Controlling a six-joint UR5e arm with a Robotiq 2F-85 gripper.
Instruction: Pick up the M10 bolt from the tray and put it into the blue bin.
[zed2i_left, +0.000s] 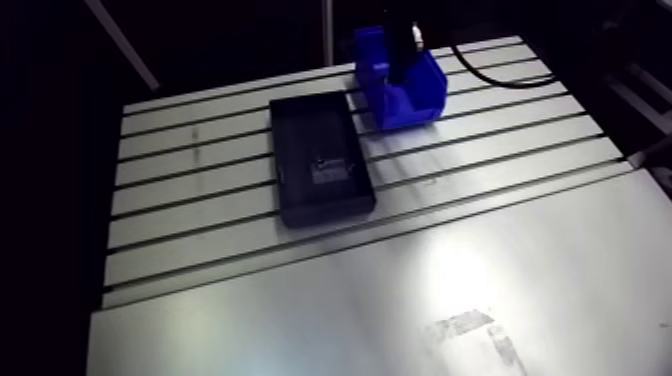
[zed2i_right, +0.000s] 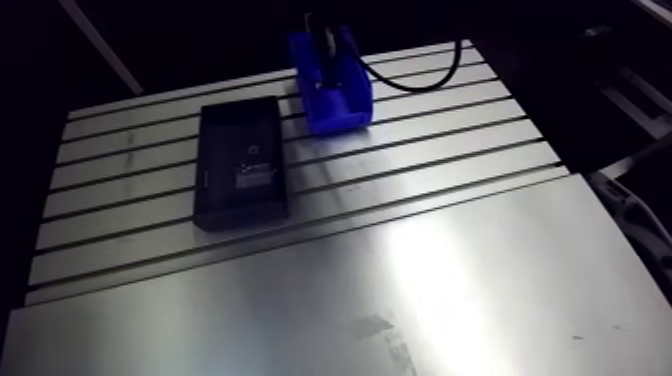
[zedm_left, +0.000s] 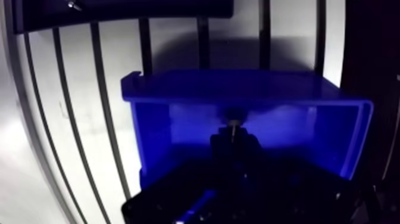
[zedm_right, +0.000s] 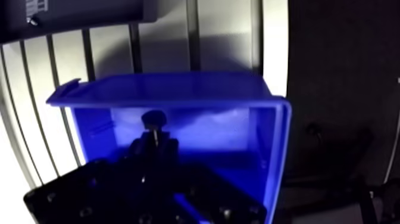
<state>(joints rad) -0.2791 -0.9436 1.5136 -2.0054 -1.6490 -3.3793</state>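
In the wrist view my gripper (zedm_left: 234, 136) hangs inside the blue bin (zedm_left: 178, 119), above its floor and near the back wall. The fingers are pressed together on a small M10 bolt (zedm_right: 153, 121), whose dark head sticks out past the fingertips. In the arm view the gripper (zed2i_left: 403, 52) comes down into the bin (zed2i_left: 425, 95) at the far side of the table. The black tray (zed2i_left: 295, 150) lies to the left of the bin, with a small pale part (zed2i_left: 328, 170) resting in it.
The slotted aluminium table (zed2i_left: 200, 150) spreads around the tray and bin, and a smooth metal plate (zed2i_left: 400, 300) covers the near side. A black cable (zed2i_right: 420, 80) hangs in a loop above the table beside the bin.
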